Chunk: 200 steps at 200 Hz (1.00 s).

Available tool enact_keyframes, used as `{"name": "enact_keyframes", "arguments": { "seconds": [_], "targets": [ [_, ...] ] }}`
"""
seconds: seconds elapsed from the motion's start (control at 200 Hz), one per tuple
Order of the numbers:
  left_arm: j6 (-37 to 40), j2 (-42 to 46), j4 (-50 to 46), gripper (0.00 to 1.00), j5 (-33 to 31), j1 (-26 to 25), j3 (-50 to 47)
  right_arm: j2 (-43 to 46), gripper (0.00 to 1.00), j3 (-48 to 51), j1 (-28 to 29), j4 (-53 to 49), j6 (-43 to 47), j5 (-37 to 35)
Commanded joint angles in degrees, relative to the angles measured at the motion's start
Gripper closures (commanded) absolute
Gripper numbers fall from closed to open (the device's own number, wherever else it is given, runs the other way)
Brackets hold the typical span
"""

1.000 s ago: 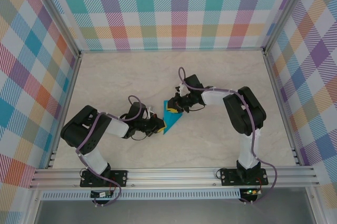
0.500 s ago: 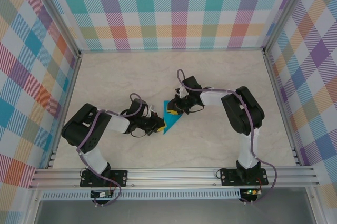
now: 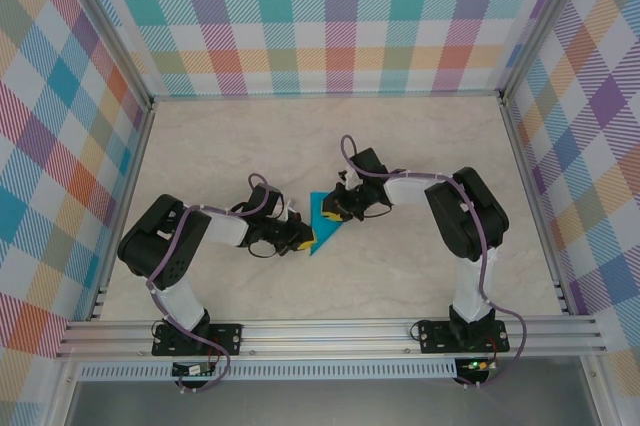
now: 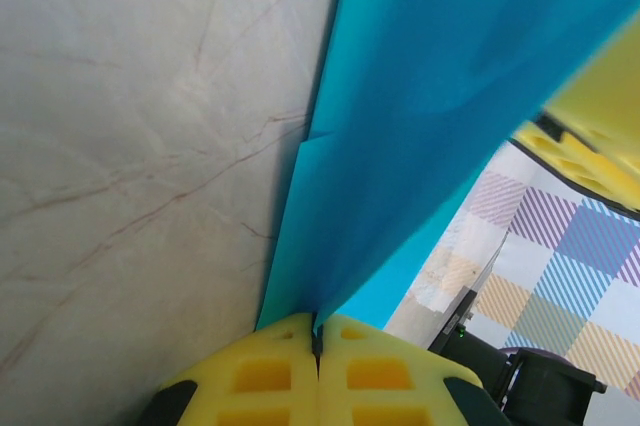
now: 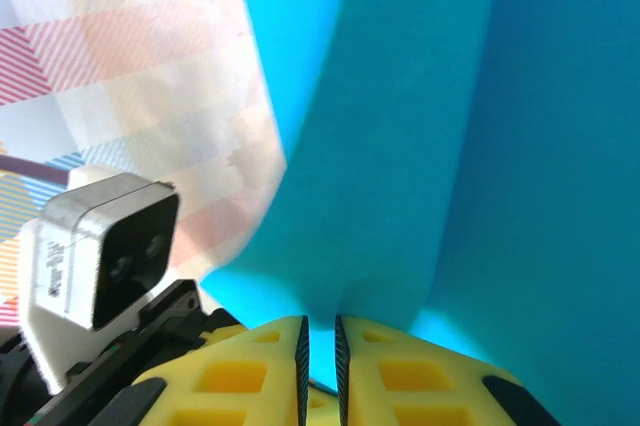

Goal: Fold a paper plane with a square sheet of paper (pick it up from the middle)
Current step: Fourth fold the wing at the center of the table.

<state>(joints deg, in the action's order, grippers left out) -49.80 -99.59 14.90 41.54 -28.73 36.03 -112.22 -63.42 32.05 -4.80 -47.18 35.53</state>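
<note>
Marble table [image 3: 400, 276]: square sheet of paper [image 3: 325, 226], part-folded; our left gripper [image 3: 303, 237] pinches it and right gripper [image 3: 330, 211] is part open over it, barely moved since a second ago; we judge the folding unfinished.

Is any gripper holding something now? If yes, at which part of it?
Only the left gripper holds the folded teal paper. The left gripper pinches its left edge and the right gripper is part open at its upper right part, as seen from the top camera.

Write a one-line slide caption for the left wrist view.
Left gripper pinches a creased teal-blue sheet of paper by its edge, marbled table alongside.
</note>
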Motion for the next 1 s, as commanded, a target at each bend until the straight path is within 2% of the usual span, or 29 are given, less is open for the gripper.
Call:
{"name": "enact_keyframes", "arguments": {
  "seconds": [0.0, 0.31, 0.995],
  "targets": [
    [0.49, -4.22, -5.21, 0.98, -7.44, -0.27, -1.55, 0.65, 0.83, -0.53, 0.72, 1.97, 0.40, 4.14],
    [-0.46, -5.71, -3.97, 0.98, -7.35, -0.27, -1.56, -3.11, 0.83, -3.49, 1.28, 1.70, -0.28, 4.66],
    [0.57, -5.88, -5.38, 0.98, -7.17, -0.27, -1.85, -6.92, 0.82, -6.27, 1.26, -6.74, 3.15, -1.95]
  ]
}}
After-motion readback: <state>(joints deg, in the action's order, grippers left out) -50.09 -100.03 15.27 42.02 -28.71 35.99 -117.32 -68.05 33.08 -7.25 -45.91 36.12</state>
